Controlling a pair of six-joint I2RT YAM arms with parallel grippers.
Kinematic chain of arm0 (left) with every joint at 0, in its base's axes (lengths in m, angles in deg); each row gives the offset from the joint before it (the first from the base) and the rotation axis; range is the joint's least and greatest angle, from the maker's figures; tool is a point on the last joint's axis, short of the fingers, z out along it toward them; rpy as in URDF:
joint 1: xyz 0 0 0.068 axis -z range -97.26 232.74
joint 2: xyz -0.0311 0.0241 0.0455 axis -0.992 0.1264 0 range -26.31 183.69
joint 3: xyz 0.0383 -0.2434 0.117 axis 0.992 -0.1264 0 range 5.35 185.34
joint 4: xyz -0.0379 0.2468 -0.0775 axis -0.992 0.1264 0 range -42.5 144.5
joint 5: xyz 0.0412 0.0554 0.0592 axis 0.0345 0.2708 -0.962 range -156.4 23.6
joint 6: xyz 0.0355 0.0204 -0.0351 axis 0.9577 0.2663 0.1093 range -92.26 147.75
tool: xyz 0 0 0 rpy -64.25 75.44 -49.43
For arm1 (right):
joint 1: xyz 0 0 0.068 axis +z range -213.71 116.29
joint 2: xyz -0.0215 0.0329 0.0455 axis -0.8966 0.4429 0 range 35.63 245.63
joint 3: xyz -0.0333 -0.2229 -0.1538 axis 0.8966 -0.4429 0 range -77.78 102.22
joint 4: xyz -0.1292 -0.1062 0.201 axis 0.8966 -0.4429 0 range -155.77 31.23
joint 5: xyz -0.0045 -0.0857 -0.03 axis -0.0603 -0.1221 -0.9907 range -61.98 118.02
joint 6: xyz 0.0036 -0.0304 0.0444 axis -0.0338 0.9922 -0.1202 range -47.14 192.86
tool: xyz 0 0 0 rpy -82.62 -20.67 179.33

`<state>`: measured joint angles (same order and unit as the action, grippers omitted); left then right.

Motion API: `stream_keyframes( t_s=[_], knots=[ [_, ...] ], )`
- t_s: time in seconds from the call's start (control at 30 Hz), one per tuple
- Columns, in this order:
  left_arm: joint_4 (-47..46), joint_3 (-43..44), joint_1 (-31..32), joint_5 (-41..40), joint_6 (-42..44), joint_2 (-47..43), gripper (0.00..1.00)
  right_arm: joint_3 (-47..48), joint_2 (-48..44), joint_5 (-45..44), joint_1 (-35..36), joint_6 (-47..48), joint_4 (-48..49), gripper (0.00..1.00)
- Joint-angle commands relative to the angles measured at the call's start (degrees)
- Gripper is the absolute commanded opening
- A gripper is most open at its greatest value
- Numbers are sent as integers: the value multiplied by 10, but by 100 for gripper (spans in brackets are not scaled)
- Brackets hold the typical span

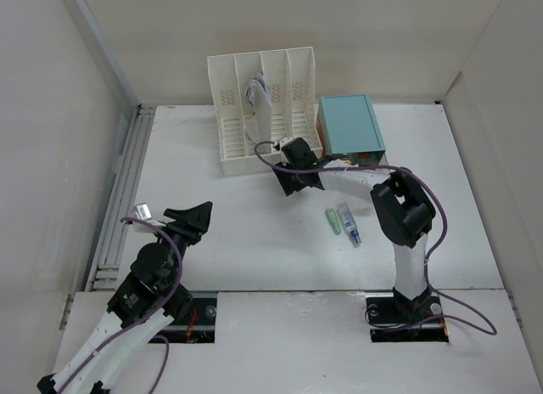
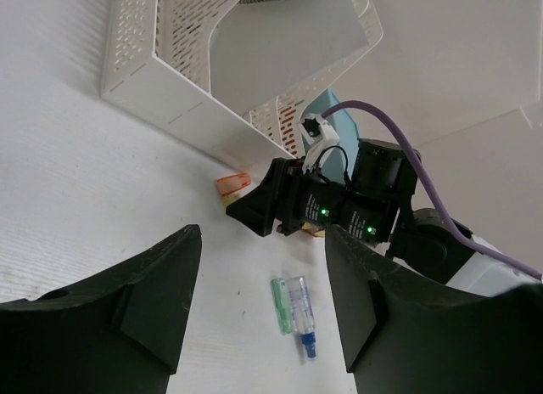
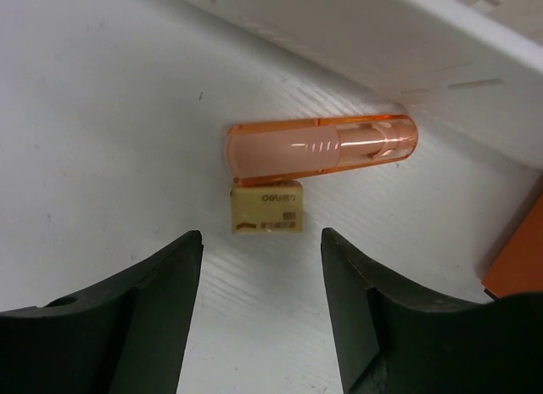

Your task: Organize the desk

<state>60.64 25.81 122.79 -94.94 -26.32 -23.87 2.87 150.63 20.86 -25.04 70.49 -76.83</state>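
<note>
Jaws on right gripper (image 3: 259,258) stand spread, nothing between them; it hovers low over the desk (image 1: 254,258), just short of a tan eraser (image 3: 267,207). Eraser touches the side of an orange tube (image 3: 322,146) lying flat, which sits just beside the base of the white rack (image 1: 233,152). Edge of something flat and orange shows at the far right of the right wrist view, can't tell what. Left gripper (image 2: 261,271) is also spread and empty, held above the desk near its left side, well apart from the right one and aimed toward it. Between the arms, nearer the right one, a green tube (image 1: 333,222) and a clear tube (image 1: 349,224) with a blue tip lie side by side on the desk. Rack stands at the far edge with a teal box (image 1: 349,126) just to its right. Rails (image 1: 119,199) run along the desk's left edge.
</note>
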Motion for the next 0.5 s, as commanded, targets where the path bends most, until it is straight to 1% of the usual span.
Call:
stream_keyframes(
  t_s=[0.0, 0.13, 0.37, 0.47],
  knots=[
    [-15, -3, 1, -6, 8, -5, 57, 8, 7, -9, -8, -28, 45, 63],
    [-15, 3, 1, -11, 8, -5, 57, 21, 26, 1, -19, -28, 45, 63],
    [2, 8, 1, -16, 8, -10, 57, 26, 39, 20, -19, -28, 45, 63],
    [2, 8, 1, -16, 8, -10, 57, 26, 44, 20, -19, -28, 45, 61]
  ],
)
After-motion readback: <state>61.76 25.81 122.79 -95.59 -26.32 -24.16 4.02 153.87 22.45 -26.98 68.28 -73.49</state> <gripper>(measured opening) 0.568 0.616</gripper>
